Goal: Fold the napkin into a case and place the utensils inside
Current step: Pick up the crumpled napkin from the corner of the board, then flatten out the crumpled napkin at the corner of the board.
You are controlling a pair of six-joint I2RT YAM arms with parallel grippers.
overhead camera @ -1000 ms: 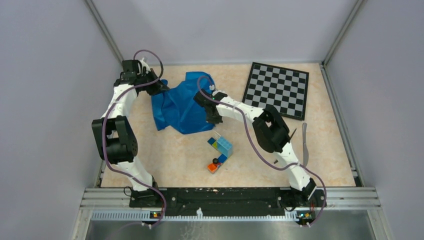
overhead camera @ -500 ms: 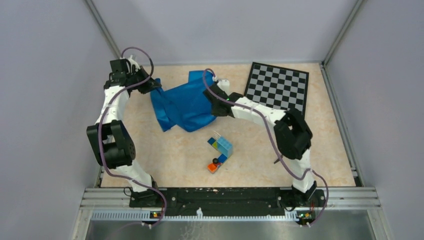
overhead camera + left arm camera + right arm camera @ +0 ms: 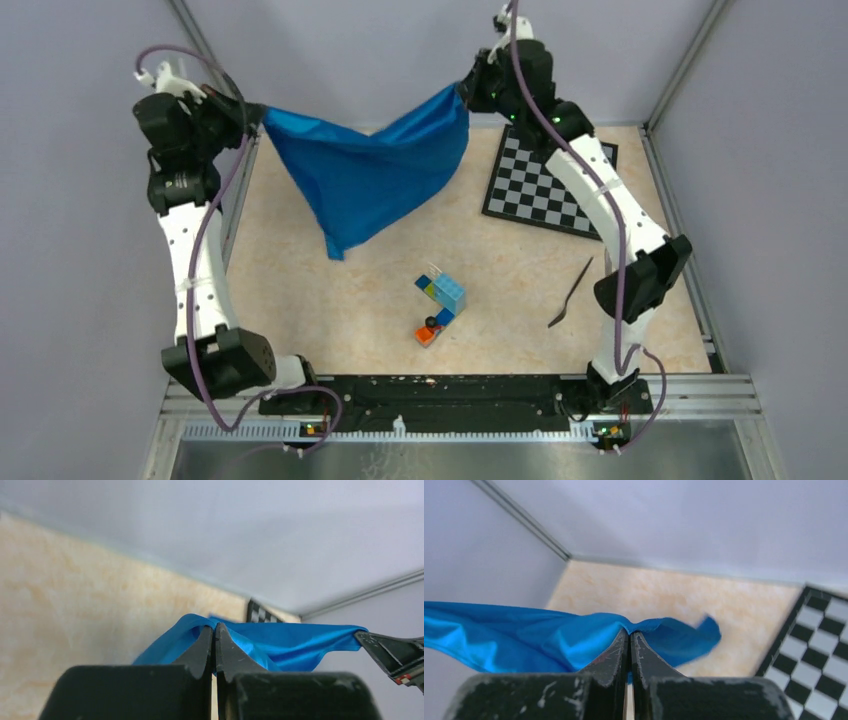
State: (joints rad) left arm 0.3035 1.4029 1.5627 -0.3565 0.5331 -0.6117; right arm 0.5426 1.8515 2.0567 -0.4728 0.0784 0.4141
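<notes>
Movement has all been upward: a second ago the napkin (image 3: pixel 370 175) lay in a crumpled heap on the table (image 3: pixel 330 320) with both arms bent low over it, and now it hangs in the air like a hammock. The left gripper (image 3: pixel 255 117) is clamped on one upper corner and the right gripper (image 3: pixel 468 92) on the other, both raised high toward the back wall. Each wrist view shows the jaws pressed together with blue fabric pinched between the tips. The top edge sags a little between the two grips, and the loose lower part drapes to a point that hangs over the table, nearer the left side; I cannot tell whether that tip touches the surface. To my eye this means the cloth is being shaken open so it can be laid flat, so the folding itself has not begun. As for containers, there is none yet, since the case has still to be made from this sheet, and nothing is tucked into it. The fork (image 3: pixel 570 293) lies alone on the table near the right arm, well apart from the cloth. The knife I cannot see from here. The chessboard (image 3: pixel 545 185) and the toy bricks (image 3: pixel 440 300) sit on the table.
</notes>
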